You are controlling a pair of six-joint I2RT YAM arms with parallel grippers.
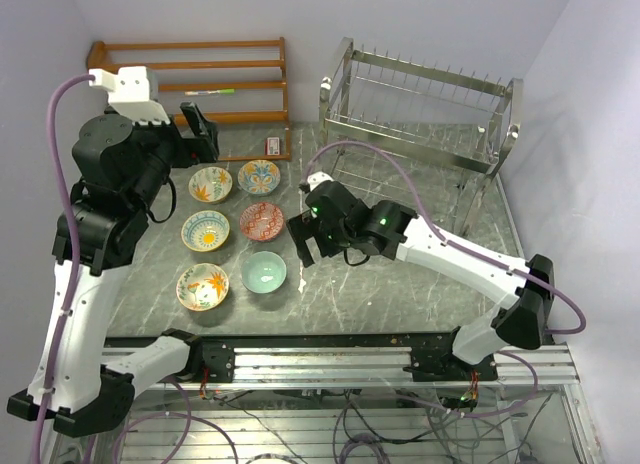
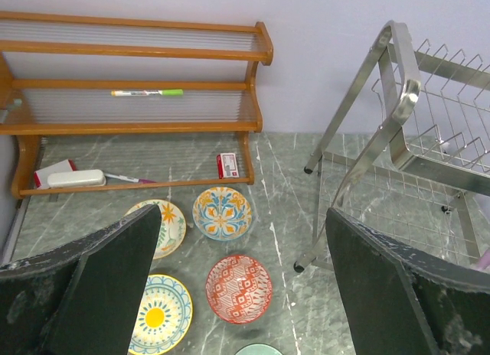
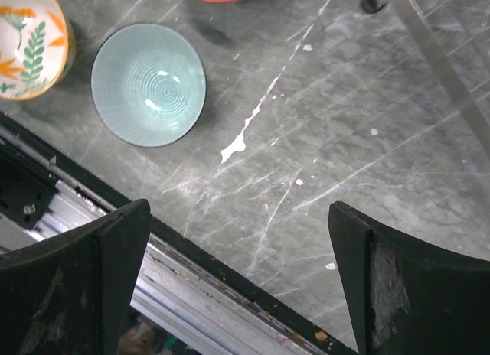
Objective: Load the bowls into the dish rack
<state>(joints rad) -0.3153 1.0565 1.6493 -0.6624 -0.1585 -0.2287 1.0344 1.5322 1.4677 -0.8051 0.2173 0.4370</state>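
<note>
Several small bowls sit in two columns on the grey marble table: an orange-leaf bowl (image 1: pixel 210 183), a blue-orange bowl (image 1: pixel 259 175), a yellow-sun bowl (image 1: pixel 205 230), a red patterned bowl (image 1: pixel 261 221), an orange floral bowl (image 1: pixel 202 286) and a plain mint bowl (image 1: pixel 264 272). The silver wire dish rack (image 1: pixel 420 114) stands at the back right with no bowl in it. My left gripper (image 1: pixel 200 134) is open and empty, high above the back bowls. In its wrist view (image 2: pixel 241 240) the red bowl (image 2: pixel 239 288) lies below. My right gripper (image 1: pixel 308 246) is open and empty, right of the mint bowl (image 3: pixel 148 85).
A brown wooden slatted shelf (image 1: pixel 190 69) stands at the back left, with a marker (image 2: pixel 147 92) and a white block (image 2: pixel 76 178) on it. A small red box (image 1: pixel 272 144) lies by its foot. A metal rail (image 1: pixel 330 359) runs along the table's near edge. Walls close in at the back and both sides.
</note>
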